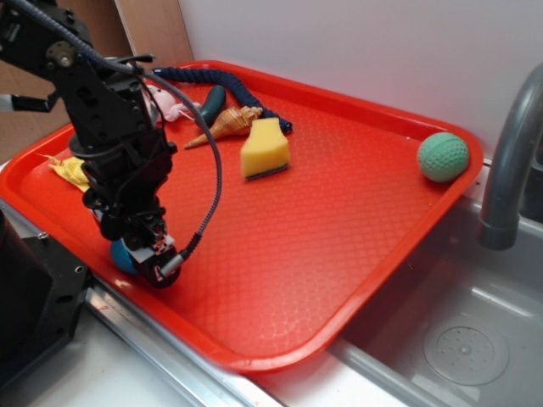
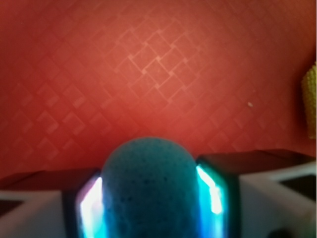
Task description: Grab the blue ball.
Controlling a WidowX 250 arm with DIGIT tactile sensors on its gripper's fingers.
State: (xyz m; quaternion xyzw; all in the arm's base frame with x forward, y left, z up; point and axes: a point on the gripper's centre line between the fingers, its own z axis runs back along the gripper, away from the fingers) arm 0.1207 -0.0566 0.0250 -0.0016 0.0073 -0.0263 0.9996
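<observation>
The blue ball (image 2: 148,191) is teal-blue with a finely pitted surface. In the wrist view it fills the gap between my two fingers, which press against its left and right sides. In the exterior view only a sliver of the blue ball (image 1: 121,254) shows behind my gripper (image 1: 146,254), low over the front left part of the red tray (image 1: 339,195). The gripper is shut on the ball. Whether the ball rests on the tray or is just above it I cannot tell.
On the tray: a yellow sponge (image 1: 265,149), a seashell (image 1: 227,124), a dark blue rope (image 1: 222,83), a pink toy (image 1: 167,105), a yellow object (image 1: 69,171) at the left and a pale green dimpled ball (image 1: 442,157) in the far right corner. A grey faucet (image 1: 509,161) and sink (image 1: 458,331) lie right.
</observation>
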